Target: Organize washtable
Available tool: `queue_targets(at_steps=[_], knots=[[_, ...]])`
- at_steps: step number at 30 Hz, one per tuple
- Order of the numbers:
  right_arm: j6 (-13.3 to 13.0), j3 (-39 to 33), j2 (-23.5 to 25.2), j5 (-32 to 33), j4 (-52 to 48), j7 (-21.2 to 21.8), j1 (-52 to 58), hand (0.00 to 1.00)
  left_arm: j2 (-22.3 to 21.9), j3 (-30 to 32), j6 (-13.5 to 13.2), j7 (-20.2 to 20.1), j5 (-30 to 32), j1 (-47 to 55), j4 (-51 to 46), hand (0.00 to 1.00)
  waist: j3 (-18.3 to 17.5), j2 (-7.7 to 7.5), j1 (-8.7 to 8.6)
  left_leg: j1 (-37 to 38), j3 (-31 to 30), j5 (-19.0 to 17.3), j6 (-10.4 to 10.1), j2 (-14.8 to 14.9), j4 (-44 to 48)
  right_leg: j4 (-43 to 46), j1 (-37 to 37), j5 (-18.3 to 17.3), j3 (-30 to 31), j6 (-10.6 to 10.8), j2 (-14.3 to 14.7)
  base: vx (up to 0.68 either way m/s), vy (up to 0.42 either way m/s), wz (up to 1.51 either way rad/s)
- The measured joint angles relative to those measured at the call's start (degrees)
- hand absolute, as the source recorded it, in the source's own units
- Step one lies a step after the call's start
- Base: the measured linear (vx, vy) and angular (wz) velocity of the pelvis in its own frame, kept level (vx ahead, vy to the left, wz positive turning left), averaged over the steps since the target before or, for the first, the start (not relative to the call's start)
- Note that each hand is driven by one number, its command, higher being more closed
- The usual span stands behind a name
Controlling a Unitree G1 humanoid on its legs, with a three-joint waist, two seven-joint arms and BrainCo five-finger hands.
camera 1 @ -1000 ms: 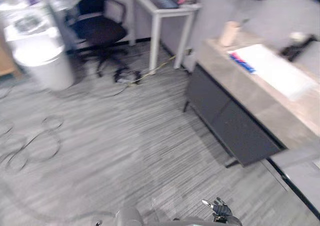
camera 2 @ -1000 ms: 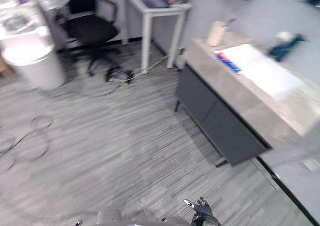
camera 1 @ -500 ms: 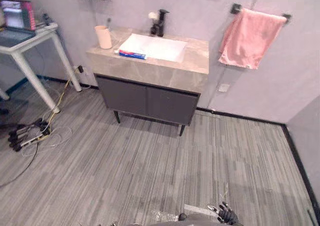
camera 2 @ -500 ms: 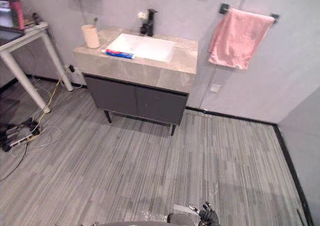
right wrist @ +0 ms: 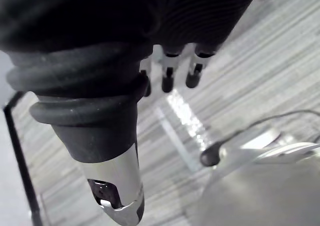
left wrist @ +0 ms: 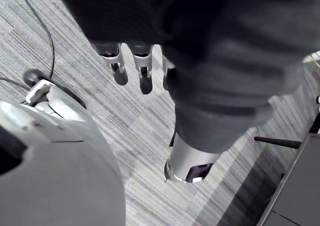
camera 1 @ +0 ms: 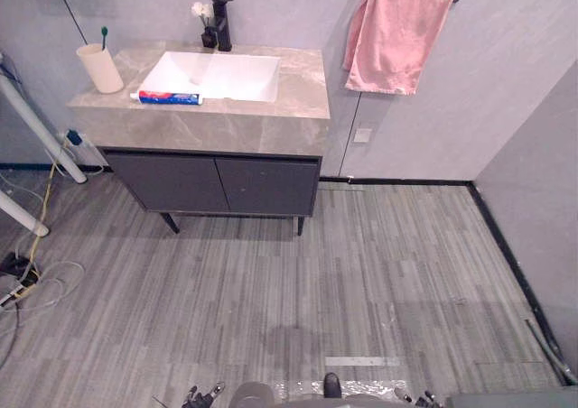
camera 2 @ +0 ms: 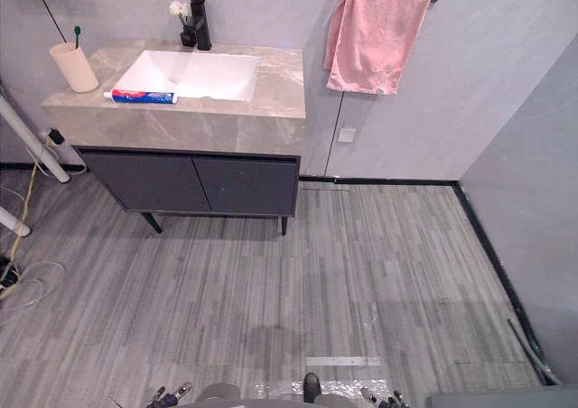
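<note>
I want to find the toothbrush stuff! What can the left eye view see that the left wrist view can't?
Left eye view: the grey stone washtable with its white rectangular sink, black faucet, beige cup holding a green toothbrush, a red, white and blue toothpaste tube, and a pink towel on a wall bar.
Left wrist view: a close look at the left hand, its silver fingers relaxed, holding nothing.
Both: the grey striped floor, and that hand, tiny at the eye view's bottom edge.

Light: bright, even, seemingly overhead.
Shadow: soft, beneath dark grey two-door cabinet point(camera 1: 217, 184).
Glare: streak on grey striped plank floor point(right wrist: 186, 117); white rectangular sink basin point(camera 1: 217, 74) glowing.
</note>
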Motion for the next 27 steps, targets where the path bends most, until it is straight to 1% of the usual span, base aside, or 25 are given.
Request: queue_targets(at_steps=[1, 2, 3, 4, 6, 7, 9, 10, 11, 12, 13, 14, 15, 16, 17, 18, 19, 20, 21, 22, 23, 24, 25, 26, 27], knots=[[0.0, 0.1, 0.0, -0.1, 0.0, 0.0, -0.2, 0.0, 0.0, -0.4, 0.0, 0.0, -0.6, 0.2, 0.0, 0.0, -0.2, 0.61, 0.1, 1.5, 1.1, 0.7, -0.4, -1.4, -2.8, -0.3, 0.0, 0.6, 0.2, 1.1, -0.8, 0.04, 0.226, -0.19], [-0.1, 0.2, 0.4, -0.1, -0.3, 0.0, -0.1, 0.0, 0.7, -1.1, -0.1, 0.0, -0.7, 0.6, 0.1, 0.0, -0.8, -0.45, -0.22, 2.2, 1.7, 2.0, -0.3, -2.8, -5.8, -1.0, 0.0, 1.1, -0.2, 1.5, -2.3, 0.08, 0.176, -0.04], [-0.1, 1.1, 0.6, 0.0, -0.2, 0.0, 0.0, 0.0, 1.7, -3.1, 0.0, 0.1, -0.7, 0.4, 0.1, 0.0, -0.9, -1.3, -0.14, 3.6, 2.1, 3.8, 0.7, -4.5, -9.2, -1.0, -0.3, 1.0, -0.3, 1.6, -3.8, 0.11, 0.201, 0.13], [-0.1, 1.6, 0.6, 0.0, -0.2, 0.0, 0.2, 0.0, 2.4, -4.7, 0.0, 0.1, -0.6, 0.2, 0.1, 0.0, -0.9, -1.66, -0.11, 4.8, 2.0, 5.2, 1.9, -6.0, -12.0, -1.0, -0.2, 0.6, -0.4, 2.1, -5.0, 0.08, 0.173, 0.12], [-0.2, 1.6, 0.6, 0.0, -0.2, -0.1, 0.2, 0.0, 3.0, -6.8, 0.0, 0.1, -0.6, -0.5, 0.1, 0.0, -0.8, -1.58, -0.38, 5.5, 1.0, 6.5, 2.5, -7.7, -14.8, -1.0, -0.3, 0.0, -1.8, 2.9, -6.7, 0.08, 0.136, 0.3], [-0.2, 1.6, 0.5, -0.1, -0.2, -0.3, 0.2, 0.0, 3.0, -7.3, 0.0, 0.0, -0.5, -1.1, 0.1, 0.0, -0.8, -1.51, -0.41, 5.4, 0.1, 6.9, 2.7, -8.3, -15.1, -1.1, -0.3, -0.1, -2.5, 3.1, -7.2, 0.1, 0.111, 0.52], [-0.1, 1.7, 0.3, -0.6, -0.2, -0.8, 0.1, 0.0, 3.1, -8.6, 0.0, 0.0, -0.3, -3.3, -0.6, 0.0, -0.9, -1.69, -0.28, 3.2, -2.2, 6.9, 2.7, -9.1, -14.3, -1.0, -1.1, -0.6, -5.6, 3.8, -8.3, 0.11, 0.072, 0.72], [0.0, 2.1, 0.0, -1.1, -0.3, -1.0, -0.7, 0.0, 3.0, -8.5, 0.0, 0.0, -0.3, -4.3, -1.1, 0.0, -0.4, -1.7, -0.23, 0.8, -2.1, 6.9, 2.6, -9.9, -10.1, 0.0, -1.6, -1.1, -7.5, 2.8, -8.7, 0.09, 0.045, 0.64], [0.1, 2.4, -0.1, -1.4, -0.6, -1.1, -1.1, 0.0, 2.7, -8.4, 0.0, 0.1, -0.3, -4.4, -1.8, 0.0, 0.2, -1.85, -0.28, -1.3, -1.4, 6.9, 2.4, -10.1, -5.4, 0.8, -1.6, -1.8, -8.1, 1.9, -9.1, 0.06, 0.041, 0.53], [0.3, 2.8, 0.0, -2.0, -2.2, -1.2, -2.1, 0.0, 2.1, -8.0, -0.1, -0.1, -0.7, -4.4, -3.3, 0.0, 1.9, -3.06, 0.04, -8.4, 0.2, 4.8, 0.1, -9.7, 6.7, 2.2, -1.2, -2.3, -7.9, 1.2, -10.8, 0.02, 0.1, 0.19], [0.4, 3.4, 0.5, -2.3, -2.3, -1.5, -3.5, 0.0, 1.8, -6.7, -0.4, 0.0, -0.8, -4.3, -4.7, 0.0, 2.1, -2.98, 1.45, -10.5, 0.1, 3.6, 2.4, -9.7, 1.8, 2.0, -1.0, -3.7, -6.2, -1.0, -11.1, 0.01, 0.12, 0.0], [0.4, 3.6, 0.4, -2.4, -2.3, -1.8, -4.1, 0.0, 1.8, -6.5, -0.4, 0.1, -0.8, -4.2, -4.7, 0.0, 2.1, -2.37, 1.55, -10.7, 0.1, 5.0, 1.4, -8.8, -2.1, 1.7, -0.7, -4.5, -5.8, -2.0, -10.6, 0.02, 0.174, -0.35], [0.4, 4.1, 0.4, -2.4, -2.5, -2.1, -6.2, 0.0, 1.9, -6.1, -0.4, 0.2, -0.9, -3.4, -4.9, 0.0, 2.5, -1.76, 1.71, -10.9, 3.2, 10.5, 2.8, -6.5, -4.2, 0.9, 0.4, -8.3, -4.3, -1.3, -9.9, 0.03, 0.155, -0.37], [0.4, 4.5, 0.6, -2.4, -2.9, -2.2, -6.8, 0.0, 1.8, -5.8, -0.3, 0.3, -0.9, -2.8, -4.9, 0.0, 2.2, -1.6, 2.12, -10.5, 4.3, 10.2, 3.2, -6.1, -4.0, 0.7, 0.4, -9.3, -4.3, -1.4, -9.8, 0.04, 0.131, -0.53], [0.3, 5.9, 1.3, -2.6, -4.0, -2.0, -7.3, 0.0, 1.4, -5.5, -0.5, 0.4, -0.8, -2.2, -4.9, 0.0, 2.1, -0.84, 3.22, -10.4, 5.8, 8.2, 3.1, -4.6, -2.1, 6.5, 0.0, -10.8, -5.2, -0.6, -8.6, 0.09, 0.109, -0.4], [0.5, 6.5, 2.0, -3.1, -3.6, -1.9, -7.6, 0.0, 2.6, -5.6, -0.5, 0.4, -0.6, -1.4, -4.9, 0.0, 2.1, -1.37, 3.31, -10.2, 6.3, 6.4, 3.4, -4.0, 0.6, 12.8, 0.3, -12.0, -5.5, 0.3, -8.5, 0.11, 0.06, -0.34], [0.7, 6.5, 2.2, -3.2, -3.2, -1.9, -7.7, 0.0, 2.9, -5.6, -0.4, 0.4, -0.6, -0.9, -4.9, 0.0, 2.0, -1.51, 3.47, -10.0, 7.1, 6.0, 3.9, -4.0, 1.2, 13.1, 0.6, -12.7, -5.7, 1.3, -8.9, 0.13, 0.087, -0.34], [0.8, 6.5, 2.3, -3.7, -2.7, -1.9, -8.1, 0.0, 3.3, -5.5, -0.3, 0.4, 0.1, -0.1, -5.0, 0.0, 0.8, -3.75, 3.69, -9.3, 8.7, 5.2, 4.6, -4.5, 1.7, 12.4, 0.5, -13.0, -4.1, 3.2, -9.7, 0.1, 0.077, -0.59], [0.8, 6.1, 2.2, -4.6, -2.3, -1.9, -8.1, 0.0, 3.7, -5.5, 0.1, 0.2, 2.1, 0.8, -5.1, 0.0, -0.9, -4.91, 3.8, -10.4, 9.3, 4.4, 5.0, -5.2, 1.9, 11.5, -0.9, -13.5, -1.8, 4.0, -10.3, 0.09, 0.113, -0.66], [0.8, 5.7, 2.2, -5.1, -2.2, -1.9, -7.6, 0.0, 4.6, -6.2, 0.3, 0.1, 4.0, 1.3, -5.1, 0.0, -2.6, -5.56, 3.81, -12.3, 9.9, 3.7, 5.5, -5.8, 1.6, 9.4, -1.4, -14.3, -0.8, 3.2, -10.9, 0.07, 0.102, -0.44], [0.9, 5.4, 1.9, -5.1, -2.2, -2.0, -7.4, 0.0, 5.1, -6.8, 0.3, 0.0, 4.7, 1.1, -5.0, 0.0, -2.7, -5.63, 3.65, -12.2, 9.8, 3.4, 6.0, -6.2, 1.0, 10.0, -1.7, -14.4, -0.7, 3.2, -11.0, 0.1, 0.087, -0.24], [1.1, 4.4, 1.8, -5.1, -2.1, -2.0, -7.2, 0.0, 5.1, -7.8, 0.4, 0.1, 5.8, 0.9, -4.9, 0.0, -2.5, -5.46, 3.15, -11.8, 10.3, 3.0, 6.7, -6.3, 0.3, 18.7, -5.4, -14.8, -0.5, 4.2, -10.4, 0.13, 0.08, -0.02], [1.3, 4.2, 2.2, -4.9, -2.2, -1.8, -6.2, 0.0, 6.6, -10.0, 0.8, 0.1, 7.4, 0.8, -4.8, 0.0, -2.3, -5.43, 2.09, -9.8, 10.5, 2.8, 7.0, -7.5, -1.6, 34.7, -11.2, -13.4, 0.1, 4.2, -9.9, 0.16, 0.079, 0.05], [1.3, 4.2, 2.2, -4.9, -2.2, -1.8, -5.9, 0.0, 6.8, -10.6, 0.9, 0.1, 7.6, 0.8, -4.8, 0.0, -2.3, -5.41, 1.91, -9.3, 10.3, 2.8, 7.0, -7.8, -1.9, 35.9, -11.6, -12.8, 0.1, 4.2, -9.9, 0.19, 0.104, 0.36], [1.5, 4.1, 2.5, -4.8, -2.1, -1.8, -4.4, 0.0, 7.2, -12.4, 1.3, 0.1, 8.6, 0.9, -4.9, 0.0, -2.4, -4.77, 0.88, -6.7, 8.7, 2.8, 7.0, -8.9, -3.8, 40.2, -12.2, -8.9, 0.2, 5.0, -9.8, 0.24, 0.114, 0.37]])
